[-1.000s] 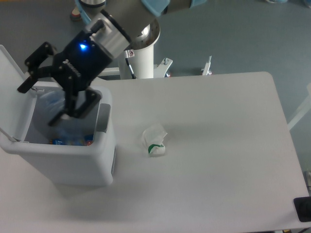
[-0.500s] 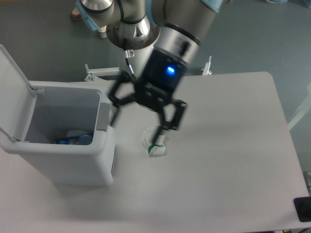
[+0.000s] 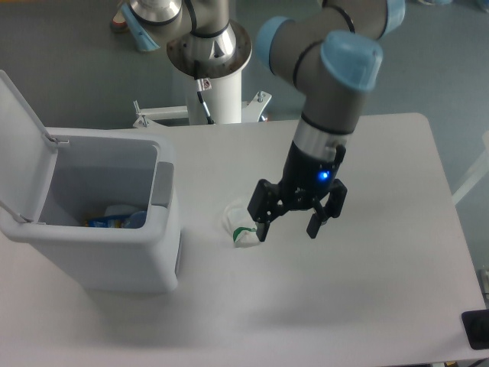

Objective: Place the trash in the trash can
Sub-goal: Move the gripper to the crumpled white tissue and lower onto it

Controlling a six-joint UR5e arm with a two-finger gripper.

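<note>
Fingers of the gripper [image 3: 287, 231] stand spread apart, holding nothing, above the table [image 3: 382, 290]. Just beside the left-hand finger in the fixed camera's view lies the crumpled paper wad [image 3: 243, 226], well below it. Well off to that same side stands the trash can [image 3: 114, 260], lid up, the bottle's blue cap [image 3: 136, 220] showing inside.

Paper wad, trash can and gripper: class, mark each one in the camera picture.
paper wad [image 3: 243, 227], fixed camera view, on its crumpled white middle.
trash can [image 3: 126, 260], fixed camera view, on its front wall.
gripper [image 3: 286, 230], fixed camera view, midway between its open fingers.
</note>
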